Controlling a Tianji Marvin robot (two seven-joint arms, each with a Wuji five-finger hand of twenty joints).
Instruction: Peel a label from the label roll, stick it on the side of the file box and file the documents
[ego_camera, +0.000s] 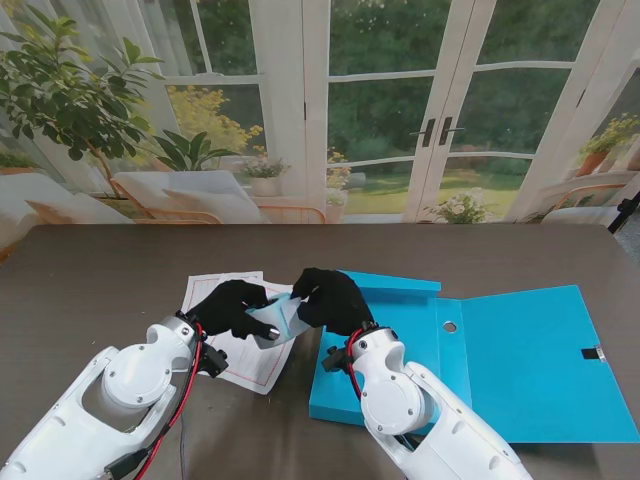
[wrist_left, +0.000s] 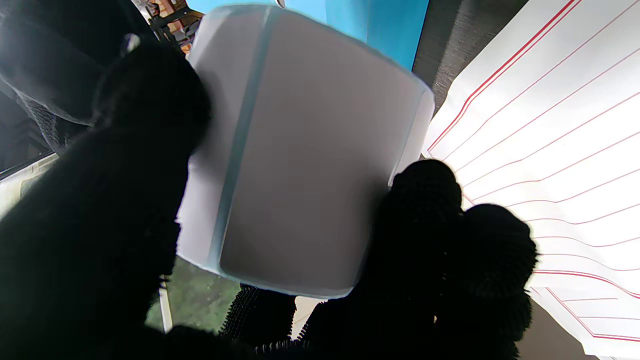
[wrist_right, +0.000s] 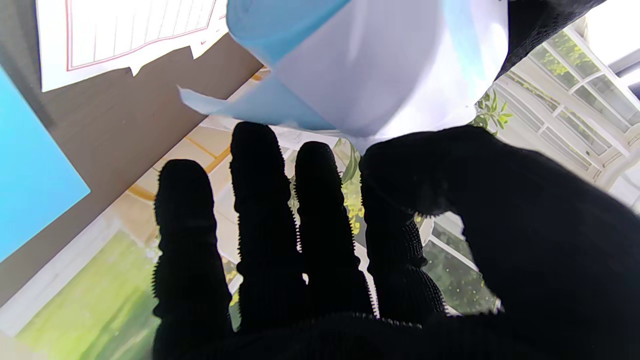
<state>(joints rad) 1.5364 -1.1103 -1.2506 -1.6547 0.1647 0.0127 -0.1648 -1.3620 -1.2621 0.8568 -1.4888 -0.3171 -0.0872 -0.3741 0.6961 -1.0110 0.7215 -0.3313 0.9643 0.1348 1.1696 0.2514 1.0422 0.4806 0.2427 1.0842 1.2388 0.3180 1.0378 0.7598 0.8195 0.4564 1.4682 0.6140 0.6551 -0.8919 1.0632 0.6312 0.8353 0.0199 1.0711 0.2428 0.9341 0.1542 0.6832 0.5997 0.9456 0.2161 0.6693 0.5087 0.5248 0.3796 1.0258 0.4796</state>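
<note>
The label roll (ego_camera: 277, 318) was held off the table between the two black-gloved hands, over the right edge of the documents (ego_camera: 232, 292) and just left of the file box (ego_camera: 470, 350). The left hand (ego_camera: 232, 306) had its fingers (wrist_left: 425, 210) and thumb wrapped round the roll's white face, gripping it; in the left wrist view the roll (wrist_left: 305, 150) filled most of the picture, a pale blue gap of backing running across it between labels. The right hand (ego_camera: 333, 298) met the roll from the other side. In the right wrist view its thumb and index finger met at the edge of the roll (wrist_right: 380, 65), where a loose blue strip of backing (wrist_right: 240, 107) hung free, while the other three fingers (wrist_right: 260, 200) stood straight and slightly apart, touching nothing; whether the thumb had caught a label, I could not tell. The red-ruled documents lay flat on the dark brown table (ego_camera: 120, 270), partly under the left hand. The blue file box lay open and flat to the right, its flap spread toward the table's right edge.
</note>
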